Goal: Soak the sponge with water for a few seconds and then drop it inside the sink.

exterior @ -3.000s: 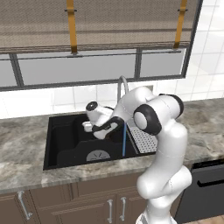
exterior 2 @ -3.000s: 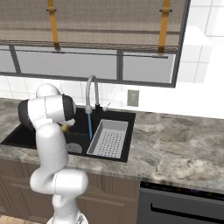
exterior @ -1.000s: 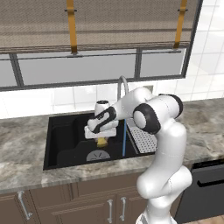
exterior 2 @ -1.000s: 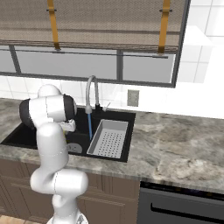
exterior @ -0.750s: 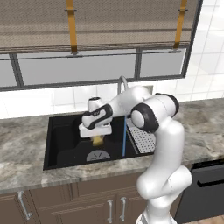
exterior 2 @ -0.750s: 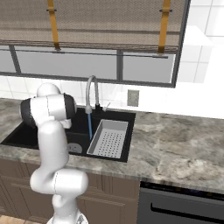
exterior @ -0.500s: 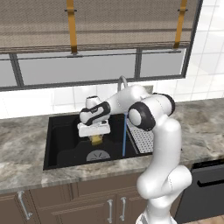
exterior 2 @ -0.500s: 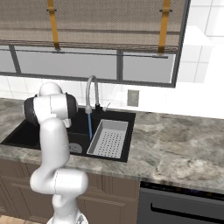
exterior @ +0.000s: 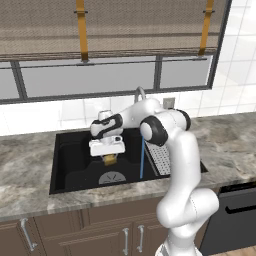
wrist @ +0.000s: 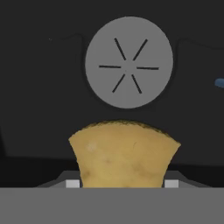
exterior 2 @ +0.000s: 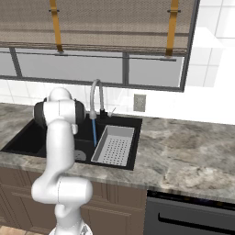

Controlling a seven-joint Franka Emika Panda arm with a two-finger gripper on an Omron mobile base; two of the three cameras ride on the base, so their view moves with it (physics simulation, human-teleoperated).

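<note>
The pincer [exterior: 109,158] points straight down over the sink [exterior: 70,165], clenched on the sponge [exterior: 110,159], whose yellow-orange lump sticks out below the fingers. In the hand view the sponge [wrist: 124,154] fills the gap between the two tips, with the round grey drain [wrist: 129,62] directly beyond it on the black basin floor. Off to the pincer's right, clear of the sponge, the water [exterior: 142,160] falls as a thin blue stream from the faucet [exterior 2: 95,95]. Farther right lies the perforated drainer tray [exterior 2: 114,145], with the marble counter [exterior 2: 183,151] around it.
</note>
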